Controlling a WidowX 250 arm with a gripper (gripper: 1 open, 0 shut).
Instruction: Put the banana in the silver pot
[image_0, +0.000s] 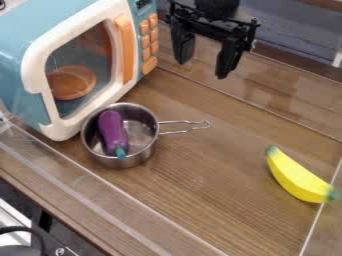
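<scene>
Because it must still grab the banana (301, 176), my gripper (205, 58) hangs high with its fingers wide apart. The banana lies on the wood, well away from the silver pot (119, 135), where the purple eggplant (112, 131) leans on the side.

Free: bare brown wooden counter (217, 190) between pot and right side | Obstacles: blue-white toy microwave (83, 60), far left; round silver metal pot (120, 135), left

Banana (301, 177) below pincer (203, 48): yellow, green tips. Beneath black pincer, bench (221, 200) brown, wood-grained. Lower left of pincer: purple eggplant (114, 132), green-tipped, in silver-gray pot (146, 151); toy microwave (83, 62) pale blue, white-framed, orange buttons.
</scene>
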